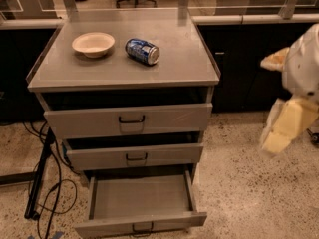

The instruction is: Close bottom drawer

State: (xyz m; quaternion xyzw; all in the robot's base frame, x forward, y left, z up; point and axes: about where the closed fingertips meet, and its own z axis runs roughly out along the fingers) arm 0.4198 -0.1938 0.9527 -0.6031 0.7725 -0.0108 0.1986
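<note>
Jamming is the chief risk: the grey metal bottom drawer (142,198), with its small black wire handle (143,227), stands pulled far out, lowest of three, and an off-centre push could skew it. Aimed too high, a push would meet the medium-fronted grey drawer (164,156) instead. The cream-coloured pincer (273,139) hangs well to the right of the drawers, touching nothing; it is wide open. On the grey worktop (184,59), the blue drink can (142,51) lying on its side bears printing I cannot read.
</note>
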